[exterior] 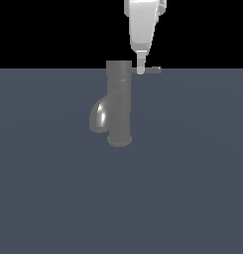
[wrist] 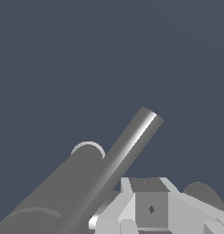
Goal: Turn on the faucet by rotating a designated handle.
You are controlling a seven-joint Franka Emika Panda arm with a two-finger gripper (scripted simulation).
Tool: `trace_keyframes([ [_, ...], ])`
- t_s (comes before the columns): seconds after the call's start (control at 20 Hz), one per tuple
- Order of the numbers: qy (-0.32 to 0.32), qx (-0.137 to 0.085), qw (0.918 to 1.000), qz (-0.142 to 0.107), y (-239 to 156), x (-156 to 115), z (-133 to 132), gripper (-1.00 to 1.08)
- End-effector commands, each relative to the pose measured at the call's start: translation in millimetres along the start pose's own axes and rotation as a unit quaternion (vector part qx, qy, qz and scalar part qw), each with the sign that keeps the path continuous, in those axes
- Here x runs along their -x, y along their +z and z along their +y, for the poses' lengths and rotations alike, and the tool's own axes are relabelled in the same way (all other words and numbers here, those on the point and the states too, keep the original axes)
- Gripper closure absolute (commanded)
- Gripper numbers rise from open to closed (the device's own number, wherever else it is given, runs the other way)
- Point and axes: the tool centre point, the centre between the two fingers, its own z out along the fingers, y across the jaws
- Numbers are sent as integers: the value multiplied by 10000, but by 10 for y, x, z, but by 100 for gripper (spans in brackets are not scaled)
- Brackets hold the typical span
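The gripper (exterior: 140, 69) is lowered onto the handle (exterior: 153, 70); its opening cannot be told. The handle is seen projecting toward 3 o'clock from the faucet (exterior: 118, 104).

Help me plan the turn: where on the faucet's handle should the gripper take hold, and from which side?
Probably near the free end of the handle, from above. The thin rod juts level from the faucet top toward the exterior view's right, so its tip likely gives most leverage. The gripper hangs at its inner part.
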Motion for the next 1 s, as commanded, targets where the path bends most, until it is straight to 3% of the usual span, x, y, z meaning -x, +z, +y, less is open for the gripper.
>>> trace_keyframes([
  [0.0,84,-17,10000,7,-1,-143,-73,108],
  [0.95,148,-12,9999,5,-2,-539,-419,108],
])
